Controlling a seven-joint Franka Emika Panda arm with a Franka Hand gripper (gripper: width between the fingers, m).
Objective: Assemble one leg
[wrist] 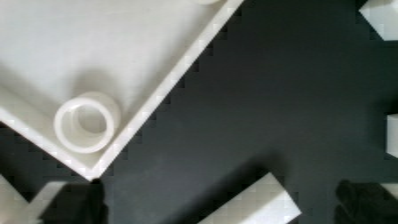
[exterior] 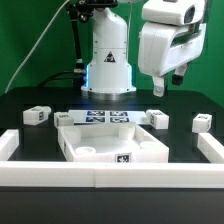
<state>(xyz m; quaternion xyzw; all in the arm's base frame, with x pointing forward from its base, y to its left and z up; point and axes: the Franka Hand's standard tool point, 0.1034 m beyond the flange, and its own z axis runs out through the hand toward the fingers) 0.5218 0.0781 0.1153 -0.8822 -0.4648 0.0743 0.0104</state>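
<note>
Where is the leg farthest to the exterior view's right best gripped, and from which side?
Probably from straight above, closing across the leg's shorter width near mid-length. It lies low on the table with free space all around it, so both fingers should fit beside it. The open gripper already hangs higher up.

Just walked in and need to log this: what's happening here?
The arm's two-finger gripper hangs open above the black table, holding nothing. The large flat white square piece with recesses lies in the middle; several small white tagged plastic legs lie loose around it. None looks fitted yet.
</note>
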